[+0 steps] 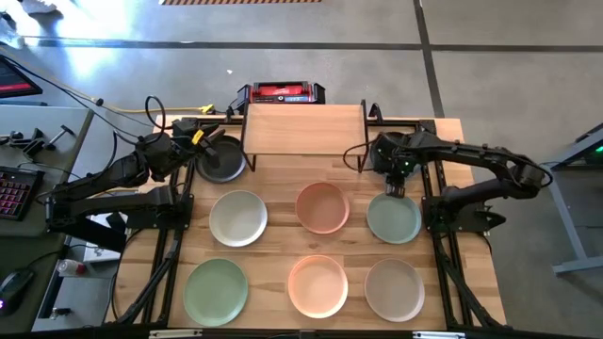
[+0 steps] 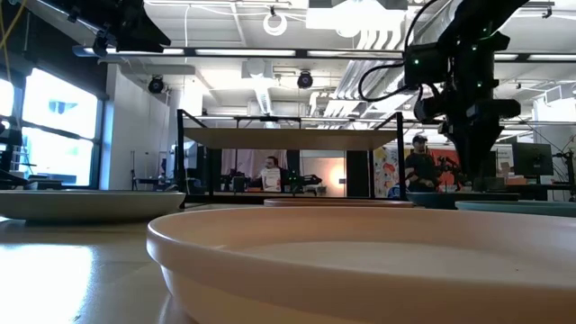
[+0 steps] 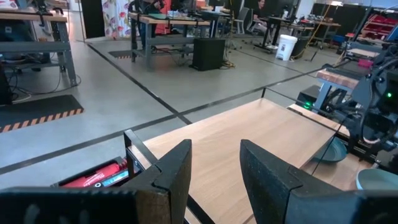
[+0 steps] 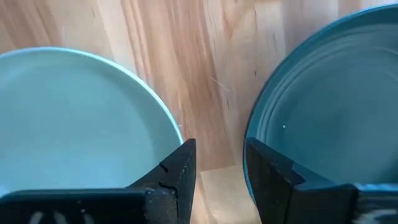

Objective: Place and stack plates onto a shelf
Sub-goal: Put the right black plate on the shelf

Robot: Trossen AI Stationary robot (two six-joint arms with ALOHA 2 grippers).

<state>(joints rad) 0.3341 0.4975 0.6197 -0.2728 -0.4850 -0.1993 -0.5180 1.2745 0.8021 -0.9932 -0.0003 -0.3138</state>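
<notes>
Hanging open, the right gripper (image 1: 398, 191) points down with a pale green plate (image 1: 394, 218) just below it and a dark plate (image 4: 336, 93) beside it. The left gripper (image 1: 209, 149), also open, sits over a black plate (image 1: 221, 164) beside the shelf (image 1: 304, 129).

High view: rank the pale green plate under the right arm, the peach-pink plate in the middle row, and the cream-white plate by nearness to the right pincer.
1. Pale green round plate, right side, just below the right pincer.
2. Peach-pink round plate, middle.
3. Cream-white round plate, left.
</notes>
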